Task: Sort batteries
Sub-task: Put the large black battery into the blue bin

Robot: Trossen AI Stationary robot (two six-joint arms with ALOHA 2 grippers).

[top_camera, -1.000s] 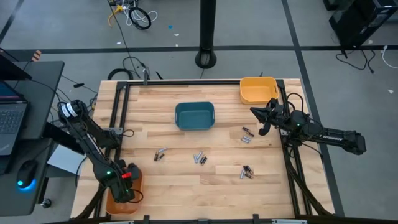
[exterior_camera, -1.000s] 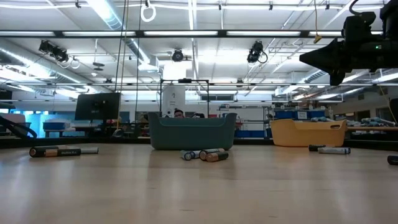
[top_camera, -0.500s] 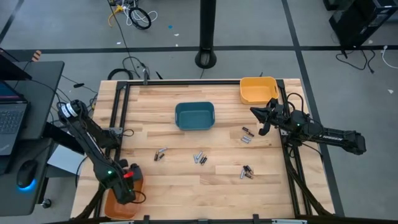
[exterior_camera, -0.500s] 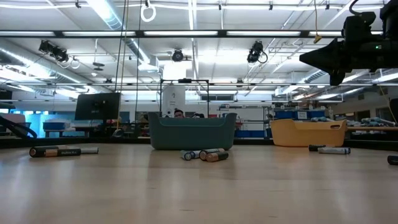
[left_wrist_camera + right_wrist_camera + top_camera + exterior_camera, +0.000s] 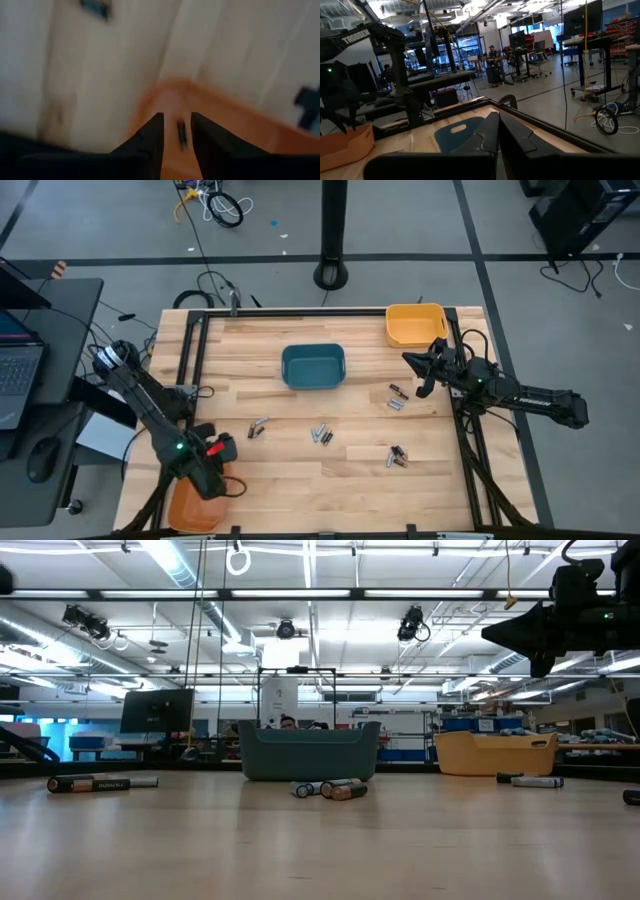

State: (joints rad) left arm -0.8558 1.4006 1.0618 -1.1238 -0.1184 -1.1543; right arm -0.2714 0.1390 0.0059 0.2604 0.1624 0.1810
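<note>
While the right gripper [image 5: 424, 370] waits shut near the yellow bin [image 5: 415, 323], the left gripper [image 5: 177, 134] has opened over the orange bin [image 5: 190, 506], a battery [image 5: 182, 134] dropped inside, others left on the table [image 5: 300, 410].
</note>
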